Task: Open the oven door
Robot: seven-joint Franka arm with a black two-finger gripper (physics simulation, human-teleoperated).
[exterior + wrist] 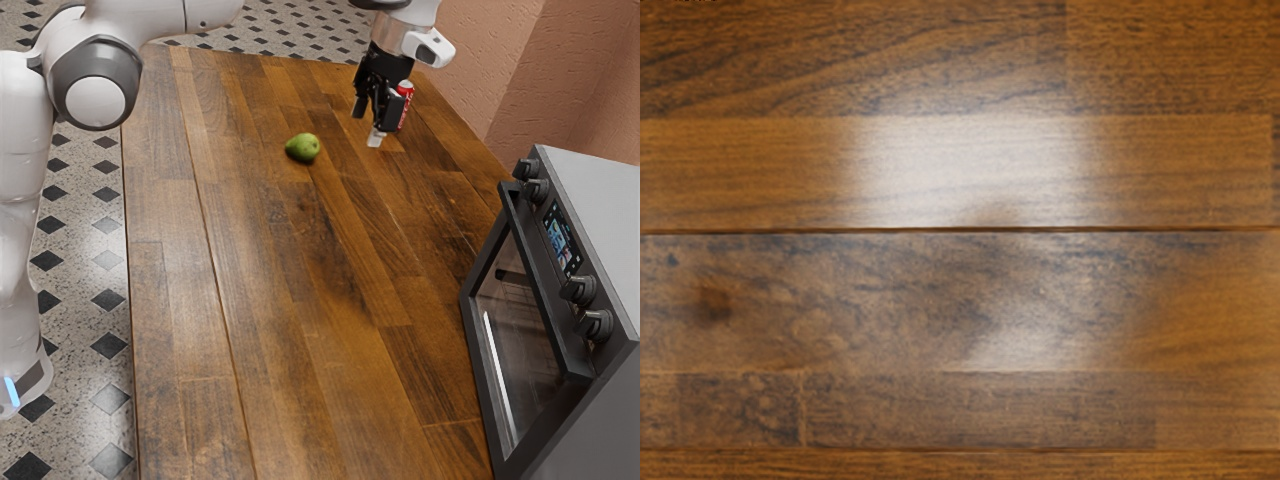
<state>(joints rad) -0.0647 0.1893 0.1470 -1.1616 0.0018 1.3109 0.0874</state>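
Observation:
In the exterior view, the black gripper (368, 128) hangs over the far part of the table, fingers pointing down and apart, with nothing seen between them. The grey oven (600, 190) stands at the exterior view's right, well away from the gripper. Its dark-framed glass door (512, 345) looks shut, and a long dark handle bar (545, 300) runs along the door's upper edge. Knobs and a small display sit above the handle.
A green pear-like fruit (303, 148) lies on the wooden table (290, 330), near the gripper. Just behind the gripper is a red can (405, 104). The wrist view looks onto table planks (960, 300) with a bright reflection.

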